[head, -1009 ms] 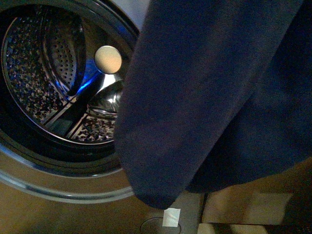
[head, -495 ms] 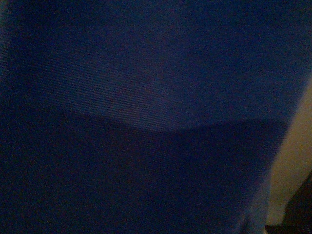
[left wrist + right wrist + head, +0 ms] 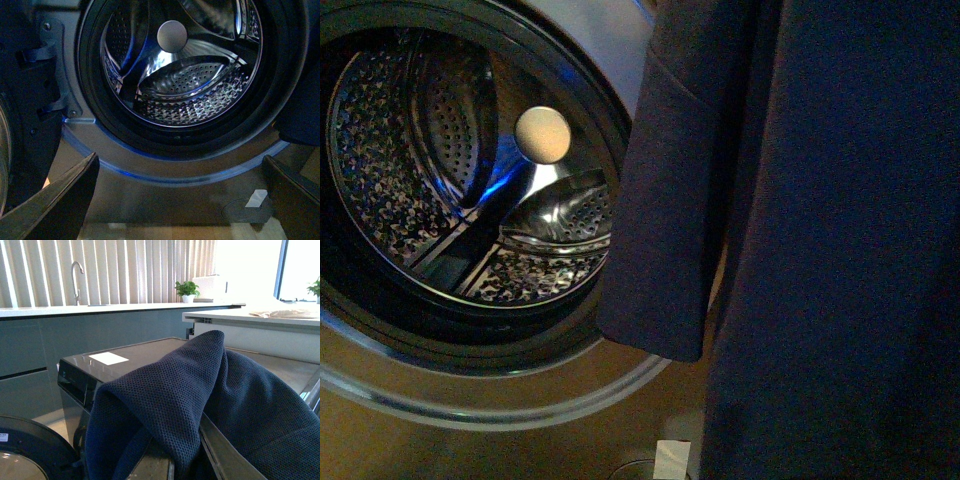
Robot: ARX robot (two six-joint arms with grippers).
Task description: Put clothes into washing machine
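Observation:
The dark navy clothes [image 3: 820,250] hang down the right side of the front view, close to the camera, with a sleeve end [image 3: 655,300] beside the washing machine's round mouth [image 3: 470,170]. In the right wrist view my right gripper [image 3: 175,460] is shut on the clothes [image 3: 165,400], which drape over its fingers [image 3: 225,455]. My left gripper [image 3: 182,200] is open and empty, low in front of the drum [image 3: 185,85]. The perforated steel drum glows blue inside.
The open machine door [image 3: 25,125] stands beside the mouth in the left wrist view. A round cover with white tape [image 3: 255,200] is low on the machine's front. The machine's top [image 3: 125,355], a counter with a tap [image 3: 75,275] and plants show behind.
The clothes covered the whole front view half a second ago. They have swung back to the right, and the drum shows again.

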